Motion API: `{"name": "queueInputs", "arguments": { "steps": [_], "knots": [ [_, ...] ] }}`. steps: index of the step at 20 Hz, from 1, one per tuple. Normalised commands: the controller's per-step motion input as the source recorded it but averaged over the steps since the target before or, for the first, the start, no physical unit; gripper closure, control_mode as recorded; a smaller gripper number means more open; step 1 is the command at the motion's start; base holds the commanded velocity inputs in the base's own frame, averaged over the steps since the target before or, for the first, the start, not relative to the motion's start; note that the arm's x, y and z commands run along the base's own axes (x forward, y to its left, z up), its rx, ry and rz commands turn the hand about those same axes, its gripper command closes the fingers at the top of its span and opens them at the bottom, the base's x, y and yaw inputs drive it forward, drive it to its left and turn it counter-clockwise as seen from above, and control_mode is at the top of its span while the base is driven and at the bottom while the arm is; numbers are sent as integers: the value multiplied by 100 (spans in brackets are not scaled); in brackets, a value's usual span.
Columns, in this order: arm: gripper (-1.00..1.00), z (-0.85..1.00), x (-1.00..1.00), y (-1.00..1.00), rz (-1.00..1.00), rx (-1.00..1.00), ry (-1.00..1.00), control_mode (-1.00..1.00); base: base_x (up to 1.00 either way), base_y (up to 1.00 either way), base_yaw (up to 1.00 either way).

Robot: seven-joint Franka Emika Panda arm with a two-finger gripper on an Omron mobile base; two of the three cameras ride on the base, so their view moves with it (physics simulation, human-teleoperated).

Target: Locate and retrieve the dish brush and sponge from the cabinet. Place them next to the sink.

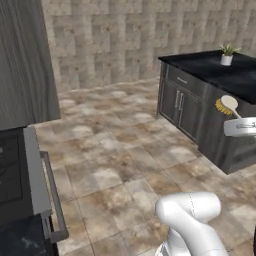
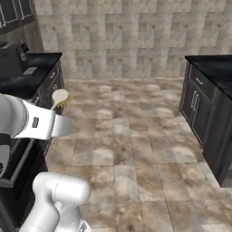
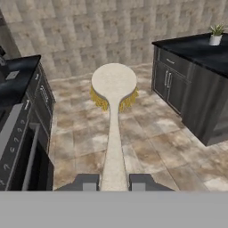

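Observation:
My gripper [image 3: 114,181] is shut on the dish brush [image 3: 114,116], whose slim white handle runs up between the two finger tips. The brush's round white head with yellow bristles [image 3: 99,100] points away from the hand, out over the tiled floor. From the left base view the dish brush [image 1: 229,103] sticks up from the hand at the right edge, in front of the island. From the right base view the dish brush [image 2: 60,96] rises past my forearm at the left. The sponge and the sink are out of view. A dark wood-grain cabinet panel [image 1: 25,60] stands at far left.
A black-topped island [image 1: 215,70] with drawers and doors stands at the right, a small potted plant [image 1: 226,59] on it. A stove with an oven handle [image 1: 50,190] sits at the left, beside a dark counter [image 2: 31,74]. Open tiled floor [image 2: 127,136] lies between them.

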Motion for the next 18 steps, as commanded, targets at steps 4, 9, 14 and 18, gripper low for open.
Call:
{"name": "queueInputs", "arguments": {
  "steps": [4,9,14,18],
  "knots": [
    [100,0,0,0,0,0,0,100,9,-9,-36],
    [100,0,0,0,0,0,0,100,10,-10,-36],
    [100,0,0,0,0,0,0,100,11,-10,-36],
    [100,0,0,0,0,0,0,100,24,-10,-31]
  ]
}}
